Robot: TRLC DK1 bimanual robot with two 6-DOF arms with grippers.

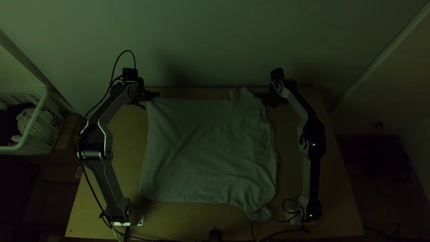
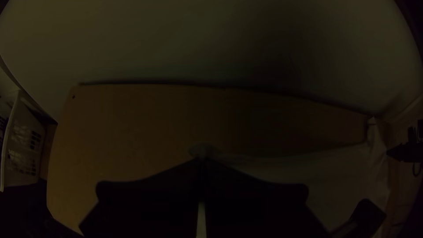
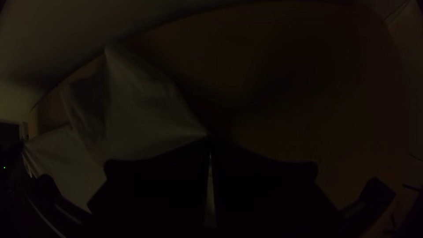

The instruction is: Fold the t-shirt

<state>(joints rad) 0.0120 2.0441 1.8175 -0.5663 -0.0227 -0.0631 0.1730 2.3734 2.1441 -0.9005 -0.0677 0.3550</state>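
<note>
The light t-shirt (image 1: 208, 148) lies spread over the middle of the table, a little wrinkled, with a bunched bit at its near right corner and a small flap standing out at its far edge. At its far left corner is my left gripper (image 1: 150, 97); in the left wrist view the fingers of this gripper (image 2: 202, 161) meet with cloth (image 2: 205, 151) at their tips. My right gripper (image 1: 262, 97) is at the far right part of the shirt, beside the flap. The right wrist view has the gripper (image 3: 210, 139) pinching a point of the shirt (image 3: 145, 110), pulled taut towards the tips.
A white basket (image 1: 39, 123) with cloth things in it stands left of the table. The wooden table (image 1: 291, 170) is bare along the shirt's right side and at its left. A wall rises behind the far edge. Cables run along the near edge by the arms' bases.
</note>
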